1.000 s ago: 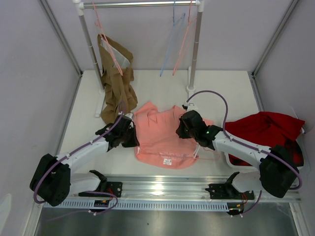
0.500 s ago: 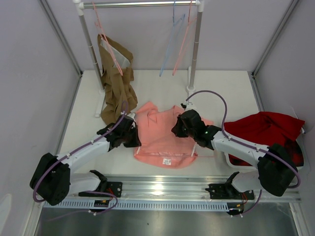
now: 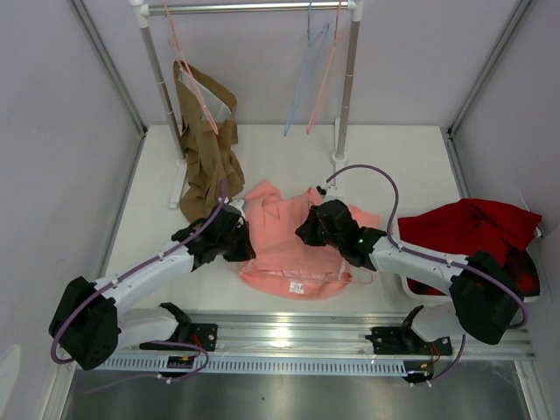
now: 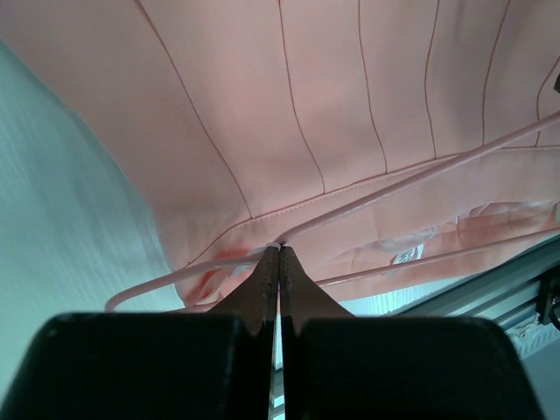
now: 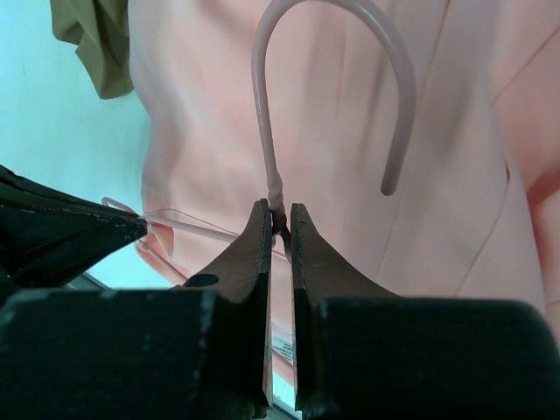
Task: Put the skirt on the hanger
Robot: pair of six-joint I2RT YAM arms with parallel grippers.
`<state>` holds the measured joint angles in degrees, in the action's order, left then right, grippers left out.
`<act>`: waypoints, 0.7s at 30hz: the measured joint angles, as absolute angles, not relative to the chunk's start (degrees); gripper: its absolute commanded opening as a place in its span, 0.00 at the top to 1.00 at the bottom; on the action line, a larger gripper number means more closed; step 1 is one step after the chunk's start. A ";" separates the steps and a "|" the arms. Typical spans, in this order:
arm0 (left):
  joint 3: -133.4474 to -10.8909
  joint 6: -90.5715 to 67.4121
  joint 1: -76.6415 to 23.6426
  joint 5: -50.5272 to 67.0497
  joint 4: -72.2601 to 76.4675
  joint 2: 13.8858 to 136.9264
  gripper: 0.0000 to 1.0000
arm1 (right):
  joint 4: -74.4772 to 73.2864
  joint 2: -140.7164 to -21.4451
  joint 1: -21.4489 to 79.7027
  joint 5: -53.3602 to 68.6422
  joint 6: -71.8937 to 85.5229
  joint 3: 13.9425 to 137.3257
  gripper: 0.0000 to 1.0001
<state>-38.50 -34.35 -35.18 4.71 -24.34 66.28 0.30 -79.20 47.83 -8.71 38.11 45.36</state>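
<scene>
The salmon-pink skirt lies flat on the table between my two arms, its white label near the front hem. The pink wire hanger lies on it, hook pointing away. My right gripper is shut on the hanger's twisted neck just below the hook; from above it sits over the skirt's upper middle. My left gripper is shut on the skirt's seamed edge, where the hanger's wire slips under the fabric; from above it is at the skirt's left edge.
A brown garment hangs on another pink hanger at the rack's left post. A pale blue hanger and a pink one hang from the rail. The right rack post stands behind the skirt. A dark red cloth lies at right.
My right gripper has moved left and slightly away with the hanger. My left gripper has shifted a little right. The skirt's left side has bunched inward.
</scene>
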 measured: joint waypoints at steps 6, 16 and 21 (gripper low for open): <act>-38.52 -35.11 -35.66 4.23 -25.10 65.14 1.00 | 1.76 -79.61 49.28 -10.07 38.89 45.39 1.00; -41.91 -35.53 -35.94 2.09 -27.53 61.45 0.99 | 0.21 -75.53 49.60 -12.93 37.98 47.09 1.00; -43.99 -35.44 -36.03 1.87 -27.55 60.99 0.98 | -1.34 -73.97 49.78 -14.39 36.32 50.02 1.00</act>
<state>-43.99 -35.44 -36.03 1.87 -27.55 60.99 -1.34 -73.97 49.78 -14.39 36.32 50.02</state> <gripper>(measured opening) 0.011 0.069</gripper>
